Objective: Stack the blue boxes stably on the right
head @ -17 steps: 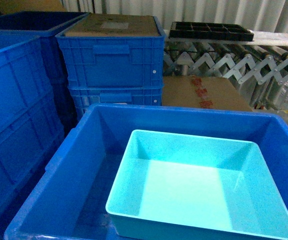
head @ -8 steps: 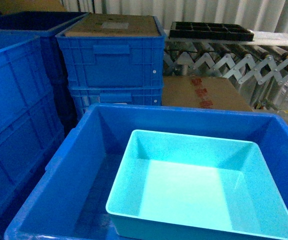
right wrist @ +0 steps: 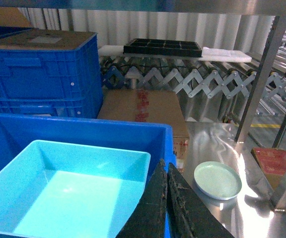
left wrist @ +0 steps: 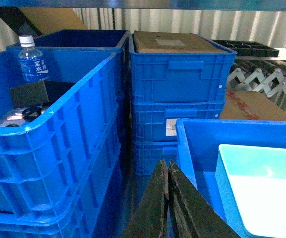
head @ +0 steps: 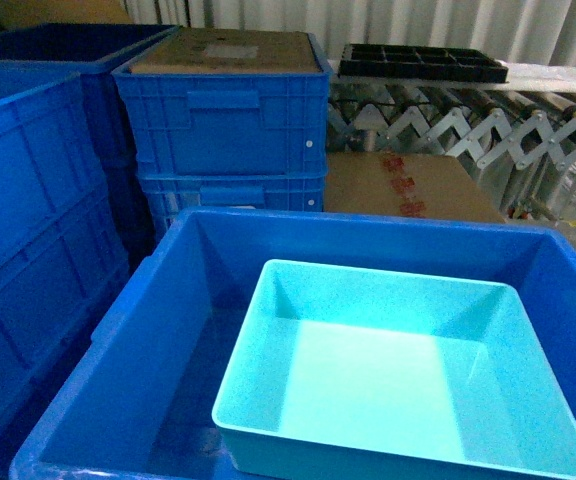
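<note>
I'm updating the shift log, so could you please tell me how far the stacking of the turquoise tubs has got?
Done: one turquoise tub sits inside the large royal-blue crate, toward its right side. Whether another tub is nested under it cannot be told. In hand: nothing; the left gripper and right gripper are both shut and empty, clear of the tub. Left: no other turquoise tub is visible, so any further stacking is unconfirmed.

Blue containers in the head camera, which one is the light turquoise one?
The smooth turquoise tub, sitting inside the big royal-blue tub at the front; the stacked crates behind are ribbed, darker blue.

Pale corrugated wall (head: 388,25) behind an expanding roller conveyor (head: 468,125), shiny metal table top in front.
</note>
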